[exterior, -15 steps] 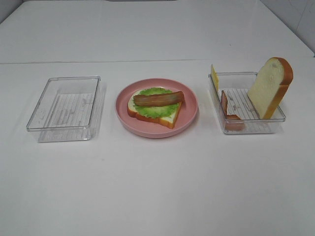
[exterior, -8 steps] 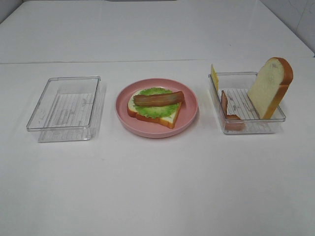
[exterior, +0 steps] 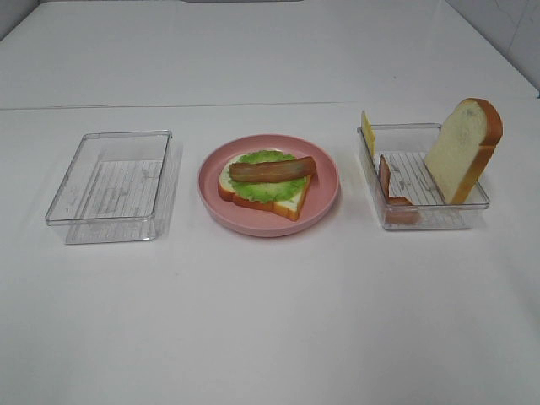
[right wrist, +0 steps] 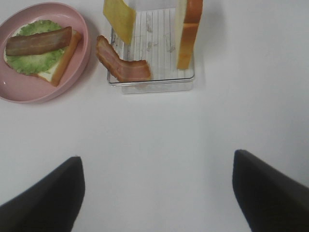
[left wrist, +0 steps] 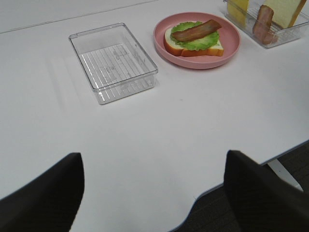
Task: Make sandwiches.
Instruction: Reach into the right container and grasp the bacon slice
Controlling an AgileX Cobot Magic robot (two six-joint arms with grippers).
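White table point(exterior: 270, 321): three items in a row across the middle, listed left to right

1. Left clear tray point(exterior: 110, 221): rectangular, ribbed floor; left of the plate and apart from it

2. Pink round plate point(exterior: 325, 201): at centre, between the two trays, touching neither; carrying the open sandwich
   - bread slice point(exterior: 285, 207): white with orange-brown crust, lying flat on the plate
   - lettuce leaf point(exterior: 257, 192): green, spread over the bread
   - bacon strip point(exterior: 272, 170): brown-red, laid across the leaf, running left to right

3. Right clear tray point(exterior: 430, 218): right of the plate and apart from it; holding the loose pieces
   - cheese square point(exterior: 367, 132): yellow, standing on edge at the far left corner, top above the rim
   - second bacon strip point(exterior: 386, 179): propped along the left wall, near end bent down at the near left corner
   - second bread slice point(exterior: 460, 148): upright, leaning towards the right wall, rising well above the rim

Left gripper point(left wrist: 153, 166): over the near part of the table, well short of the left clear tray; dark fingers point(left wrist: 43, 198) spread wide, only bare table between them, nothing held

Right gripper point(right wrist: 155, 164): over bare table on the near side of the right clear tray, well apart from it; dark fingers point(right wrist: 270, 193) spread wide, grasping nothing
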